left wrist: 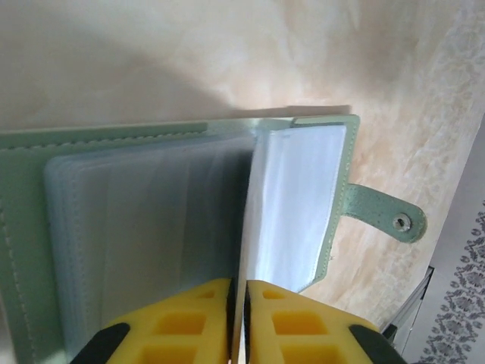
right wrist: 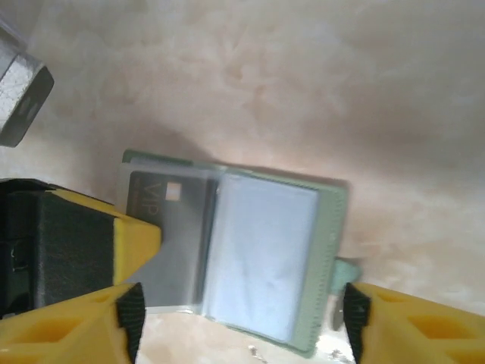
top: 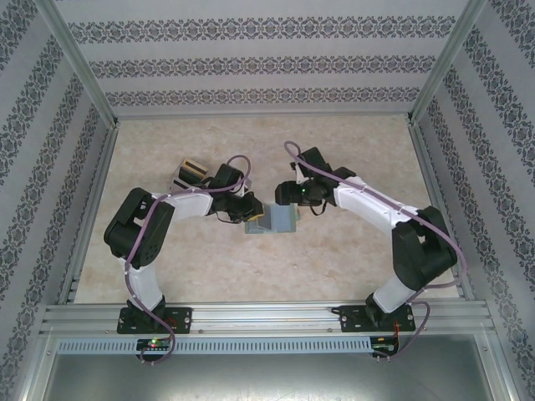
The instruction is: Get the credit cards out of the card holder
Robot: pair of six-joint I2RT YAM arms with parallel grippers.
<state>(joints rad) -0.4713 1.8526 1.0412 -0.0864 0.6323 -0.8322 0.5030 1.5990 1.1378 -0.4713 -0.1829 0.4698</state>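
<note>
Flat grey-green bifold card holder (top: 282,220), lying open on the table. One clear plastic sleeve (left wrist: 295,205) is being pinched upright between the closed jaws of the left gripper (left wrist: 239,322). The holder is being framed by the widely spread, empty jaws of the right gripper (right wrist: 242,315); a dark grey credit card (right wrist: 163,227) is being kept sleeved beside the left jaws.

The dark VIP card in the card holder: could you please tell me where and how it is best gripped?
Likely its edge by the VIP print, approached from that side with the open right gripper: the dark card stands raised in a clear sleeve of the card holder. Which sleeve side opens is unclear.
</note>
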